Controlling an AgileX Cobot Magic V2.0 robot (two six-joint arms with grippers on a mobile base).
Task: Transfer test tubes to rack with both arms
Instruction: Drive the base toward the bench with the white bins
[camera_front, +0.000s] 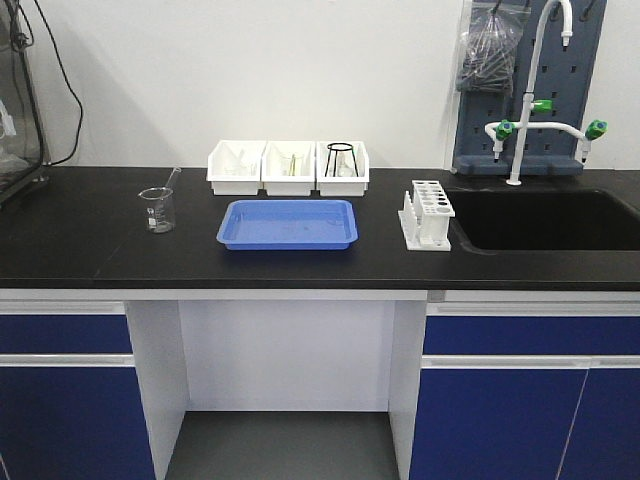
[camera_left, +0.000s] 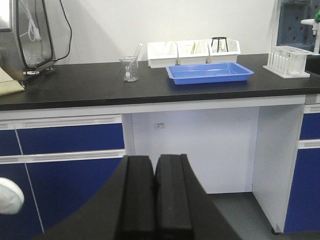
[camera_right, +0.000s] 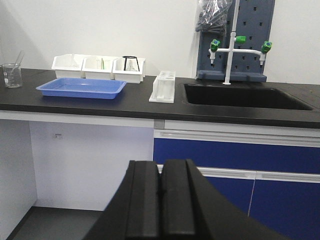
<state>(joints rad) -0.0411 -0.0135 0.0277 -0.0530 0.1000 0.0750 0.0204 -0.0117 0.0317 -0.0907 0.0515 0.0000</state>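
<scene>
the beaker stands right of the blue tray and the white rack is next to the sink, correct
Not quite. The beaker stands left of the blue tray, not right of it, as the exterior front-facing view shows. The rack is indeed next to the sink.

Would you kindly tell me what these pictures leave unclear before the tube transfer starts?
- The test tubes: too small and clear in every view; whether any lie in the blue tray or white bins is unclear.
- The rack: holes filled or empty, too small to tell.
- The arms: absent from the front view; wrist views' bottom edges cut off the left end effector and right end effector.
</scene>
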